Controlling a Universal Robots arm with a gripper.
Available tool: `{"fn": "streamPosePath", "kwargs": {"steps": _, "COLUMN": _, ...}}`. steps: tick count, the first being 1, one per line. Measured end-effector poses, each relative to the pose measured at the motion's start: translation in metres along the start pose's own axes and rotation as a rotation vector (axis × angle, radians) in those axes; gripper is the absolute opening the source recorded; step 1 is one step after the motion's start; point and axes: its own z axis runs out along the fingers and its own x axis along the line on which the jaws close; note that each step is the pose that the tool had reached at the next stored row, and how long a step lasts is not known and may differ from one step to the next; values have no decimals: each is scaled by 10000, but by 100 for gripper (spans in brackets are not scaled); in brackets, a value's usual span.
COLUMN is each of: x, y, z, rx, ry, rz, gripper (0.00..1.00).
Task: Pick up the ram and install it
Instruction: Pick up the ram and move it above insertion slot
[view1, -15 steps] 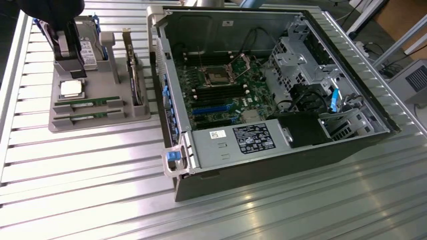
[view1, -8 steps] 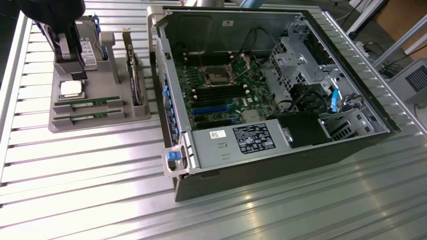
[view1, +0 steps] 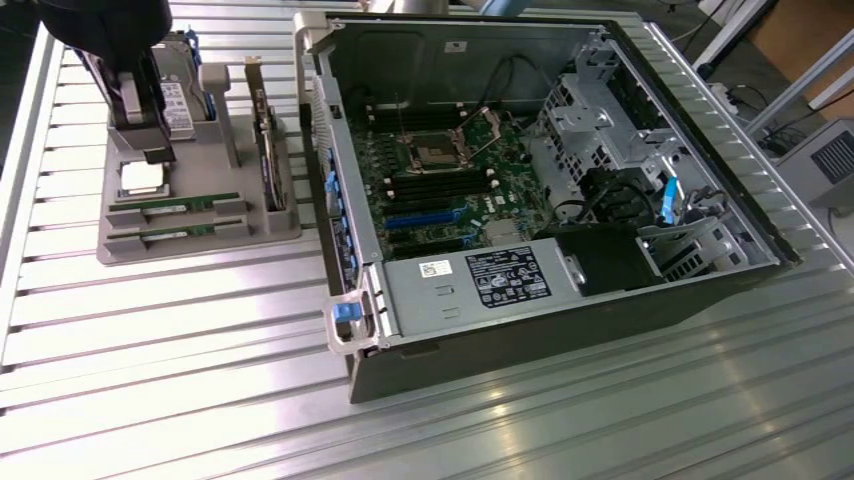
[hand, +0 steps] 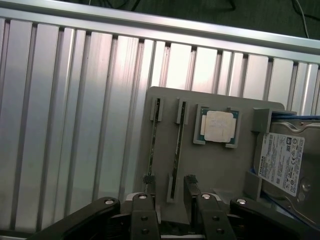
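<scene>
The hand (hand: 169, 179) stands wide above the grey parts holder (hand: 220, 165) on the table (hand: 75, 125), gripping nothing; in the wrist view its fingertips (hand: 148, 178) fall to either side of one end of the ram (hand: 176, 145), which lies on edge in the holder's slot just beside the processor (hand: 219, 125); a second ram stick (hand: 154, 140) sits in the holder's next slot; a hard drive (hand: 282, 162) stands in the holder past the processor; the open computer case (view1: 534, 180) stands beside the holder
</scene>
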Motion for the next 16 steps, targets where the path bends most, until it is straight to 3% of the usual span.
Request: {"fn": "streamPosePath", "kwargs": {"steps": 16, "x": 44, "y": 5, "z": 110, "rx": 0, "ry": 3, "rz": -81, "gripper": 36}}
